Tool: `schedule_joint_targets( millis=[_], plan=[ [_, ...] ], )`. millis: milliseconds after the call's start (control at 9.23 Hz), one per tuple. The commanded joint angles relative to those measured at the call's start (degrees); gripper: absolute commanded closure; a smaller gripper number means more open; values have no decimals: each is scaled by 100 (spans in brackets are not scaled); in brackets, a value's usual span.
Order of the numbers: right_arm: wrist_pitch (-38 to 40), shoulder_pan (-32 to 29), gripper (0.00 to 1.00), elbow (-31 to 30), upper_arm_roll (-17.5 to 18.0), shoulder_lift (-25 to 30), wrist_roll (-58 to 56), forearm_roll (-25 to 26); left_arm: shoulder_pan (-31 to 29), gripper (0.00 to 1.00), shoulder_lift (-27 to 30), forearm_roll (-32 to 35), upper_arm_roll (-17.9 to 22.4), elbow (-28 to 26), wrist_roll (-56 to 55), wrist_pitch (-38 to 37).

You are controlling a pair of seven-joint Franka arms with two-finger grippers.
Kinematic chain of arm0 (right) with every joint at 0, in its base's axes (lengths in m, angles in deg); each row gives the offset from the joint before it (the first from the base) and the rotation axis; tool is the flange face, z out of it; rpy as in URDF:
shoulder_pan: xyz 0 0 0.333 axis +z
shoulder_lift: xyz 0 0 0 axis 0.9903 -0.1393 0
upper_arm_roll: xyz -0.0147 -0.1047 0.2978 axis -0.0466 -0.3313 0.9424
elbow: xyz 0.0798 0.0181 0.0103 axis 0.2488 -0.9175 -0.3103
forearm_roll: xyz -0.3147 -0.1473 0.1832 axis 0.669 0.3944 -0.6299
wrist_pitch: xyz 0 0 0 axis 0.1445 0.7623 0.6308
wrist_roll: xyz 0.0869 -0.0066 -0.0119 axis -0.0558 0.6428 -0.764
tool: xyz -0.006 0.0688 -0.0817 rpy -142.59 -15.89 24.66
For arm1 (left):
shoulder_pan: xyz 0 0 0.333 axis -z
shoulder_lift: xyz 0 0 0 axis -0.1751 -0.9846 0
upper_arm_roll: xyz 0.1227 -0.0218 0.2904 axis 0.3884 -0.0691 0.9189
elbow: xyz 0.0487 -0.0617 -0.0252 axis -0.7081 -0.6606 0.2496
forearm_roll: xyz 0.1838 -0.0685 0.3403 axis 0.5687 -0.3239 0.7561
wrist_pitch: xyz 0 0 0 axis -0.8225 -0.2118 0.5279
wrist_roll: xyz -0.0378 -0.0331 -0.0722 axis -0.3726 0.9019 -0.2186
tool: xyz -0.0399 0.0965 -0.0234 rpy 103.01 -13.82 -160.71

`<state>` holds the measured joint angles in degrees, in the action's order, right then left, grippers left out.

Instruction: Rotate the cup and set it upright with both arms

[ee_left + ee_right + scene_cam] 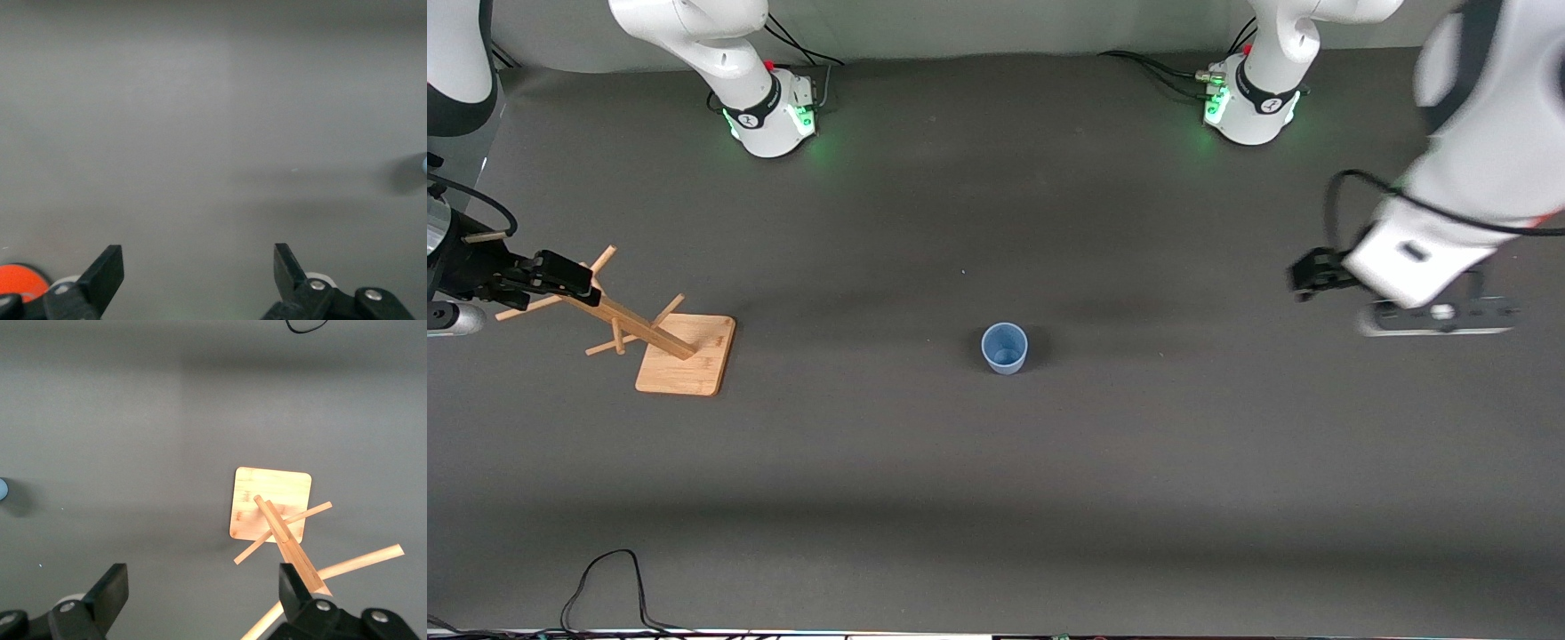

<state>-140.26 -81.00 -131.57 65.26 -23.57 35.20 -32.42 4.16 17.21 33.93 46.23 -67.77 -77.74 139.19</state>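
Observation:
The light-blue cup (1004, 347) stands upright, rim up, in the middle of the table. Its edge shows in the left wrist view (424, 165) and in the right wrist view (3, 489). My left gripper (1316, 271) is in the air over the left arm's end of the table, far from the cup. It is open and empty (199, 257). My right gripper (560, 276) is over the top of a wooden peg rack at the right arm's end of the table. It is open and empty (200, 577).
The wooden peg rack (660, 333) stands on a square base (270, 503) toward the right arm's end. A black cable (605, 582) loops at the table edge nearest the front camera. An orange-red round thing (20, 281) shows beside my left gripper's fingers.

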Motion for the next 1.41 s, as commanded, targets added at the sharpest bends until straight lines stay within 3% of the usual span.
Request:
schedule_joint_targets(
  millis=[0,217,433,867,1300],
  plan=[
    [0,33,0,20,-31,33,-62,7,-736,0,497,-118,6,-678,805,302],
    [0,33,0,20,-31,33,-62,7,-1780,0,471,-118,-484,-583,1072,285],
    [0,33,0,20,-31,33,-62,7,-1384,0,462,-65,-409,-267,196,-266],
    [0,33,0,20,-31,25,-62,7,-715,0,462,-30,-32,-151,254,-340],
    [0,33,0,20,-31,25,-62,7,-686,0,339,-30,-21,-116,290,-278]
  ],
)
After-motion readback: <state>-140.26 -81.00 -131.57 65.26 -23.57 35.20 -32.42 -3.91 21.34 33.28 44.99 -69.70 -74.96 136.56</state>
